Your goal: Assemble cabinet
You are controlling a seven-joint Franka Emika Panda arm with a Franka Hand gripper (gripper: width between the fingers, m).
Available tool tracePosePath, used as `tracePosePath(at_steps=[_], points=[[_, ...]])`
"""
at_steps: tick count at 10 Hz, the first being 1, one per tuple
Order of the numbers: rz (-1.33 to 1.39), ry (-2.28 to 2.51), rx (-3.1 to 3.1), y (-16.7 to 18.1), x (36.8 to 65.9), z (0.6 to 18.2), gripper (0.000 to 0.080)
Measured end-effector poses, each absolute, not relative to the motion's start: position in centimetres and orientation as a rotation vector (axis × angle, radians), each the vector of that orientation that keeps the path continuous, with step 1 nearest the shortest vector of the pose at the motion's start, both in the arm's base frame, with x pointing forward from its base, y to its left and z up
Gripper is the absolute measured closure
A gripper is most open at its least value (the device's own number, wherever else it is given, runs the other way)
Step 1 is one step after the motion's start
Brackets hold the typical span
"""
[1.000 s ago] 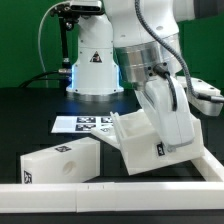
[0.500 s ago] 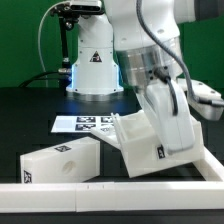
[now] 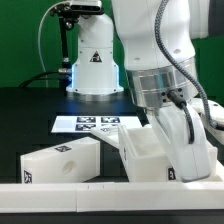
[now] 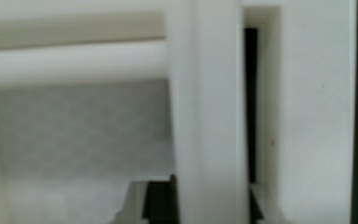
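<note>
Jaws nearly closed, most likely holding something. Hidden in the exterior view behind the lowered arm [image 3: 188, 140], and filled in the wrist view by an upright white wall [image 4: 208, 110] with dark gaps alongside. Judged to be down on or astride a wall of the larger cabinet part [image 3: 145, 155], so directly at the work, with no reach left to make and only this one arm to make it.

Placed just in front of the marker board [image 3: 92, 123], toward the exterior view's right: that larger part, an open box, long axis running roughly across the view and near parallel to the rail [image 3: 90, 190].

In front of the marker board toward the exterior view's left: the smaller cabinet part [image 3: 60, 160], a closed block, long axis likewise across the view, slightly skewed. Close beside the larger part; touching or not, cannot tell. Probably the mate for the next join, so lying leftward in the exterior view from the jaws.

Behind the marker board: the robot base [image 3: 95, 65] on the dark desk [image 3: 30, 115].

Counted: three cabinet parts, one rail, one marker board, one arm.
</note>
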State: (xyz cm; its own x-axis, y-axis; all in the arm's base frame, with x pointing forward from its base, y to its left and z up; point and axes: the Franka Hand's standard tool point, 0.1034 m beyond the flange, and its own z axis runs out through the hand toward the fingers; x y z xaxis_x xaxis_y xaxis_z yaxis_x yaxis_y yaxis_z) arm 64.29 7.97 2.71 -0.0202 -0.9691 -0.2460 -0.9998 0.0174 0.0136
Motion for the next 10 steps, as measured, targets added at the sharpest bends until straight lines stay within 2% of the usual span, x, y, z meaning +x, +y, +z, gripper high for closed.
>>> tracePosePath(at_steps=[5,9,10], points=[[0.318,2.254,-1.969,8.34,64.37,2.06,0.0712],[0.245,2.275,-2.040,8.34,64.39,2.27,0.0712],[0.267,2.281,-2.048,8.41,63.90,2.03,0.0611]])
